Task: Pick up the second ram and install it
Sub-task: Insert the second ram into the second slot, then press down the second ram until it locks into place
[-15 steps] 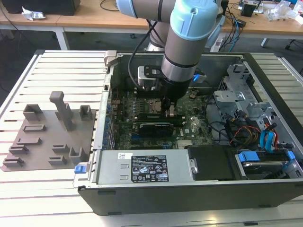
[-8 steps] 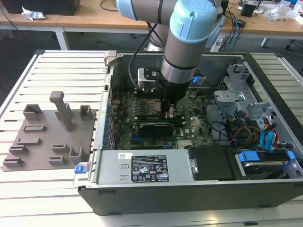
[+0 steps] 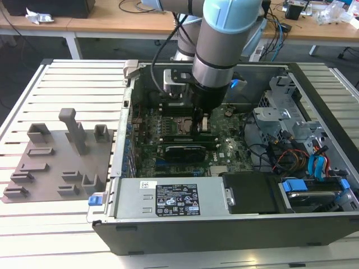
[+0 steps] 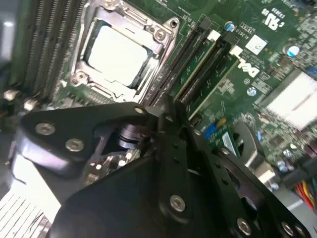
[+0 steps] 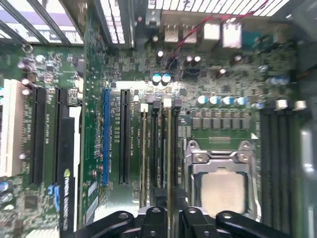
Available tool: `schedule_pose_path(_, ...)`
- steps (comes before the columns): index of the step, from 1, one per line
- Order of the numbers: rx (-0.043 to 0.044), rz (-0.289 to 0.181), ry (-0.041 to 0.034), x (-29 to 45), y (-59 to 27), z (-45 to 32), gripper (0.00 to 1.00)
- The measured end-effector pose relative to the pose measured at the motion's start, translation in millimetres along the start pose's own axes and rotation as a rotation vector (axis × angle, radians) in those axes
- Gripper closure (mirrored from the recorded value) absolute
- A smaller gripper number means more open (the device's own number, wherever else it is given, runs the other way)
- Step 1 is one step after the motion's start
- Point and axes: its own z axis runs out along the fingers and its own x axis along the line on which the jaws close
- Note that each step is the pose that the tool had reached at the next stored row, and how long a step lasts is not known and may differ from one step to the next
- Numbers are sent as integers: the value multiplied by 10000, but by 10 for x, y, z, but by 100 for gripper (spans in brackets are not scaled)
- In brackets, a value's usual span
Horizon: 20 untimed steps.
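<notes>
Risk here: jaws (image 5: 168,218) look clamped on the thin green RAM stick (image 5: 168,148) over the black motherboard slots (image 5: 157,148), so slight tilt could jam it.

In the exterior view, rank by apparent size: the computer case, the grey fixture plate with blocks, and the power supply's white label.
1. computer case, clearly largest.
2. grey fixture plate, lying on the slatted table on the exterior view's left.
3. white label, smallest.

No close calls.

We note the hand (image 4: 166,119) hides the near end of the second ram (image 5: 168,148) in both wrist views; we cannot judge its seating or the finger state.
</notes>
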Motion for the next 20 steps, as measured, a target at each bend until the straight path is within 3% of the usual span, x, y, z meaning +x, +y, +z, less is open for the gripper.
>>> schedule_pose_path(2, 3, 1, 38, -28, 8, -132, 90)
schedule_pose_path(13, 1, 1, 38, -4, 0, -161, 90)
schedule_pose_path(15, -68, 8, 37, 44, -128, -167, 90)
schedule_pose_path(17, -109, 10, 36, 162, -212, -123, 90)
schedule_pose_path(19, -157, 12, 31, 173, -318, -67, 90)
schedule_pose_path(20, -158, 9, -35, 131, -322, -39, 90)
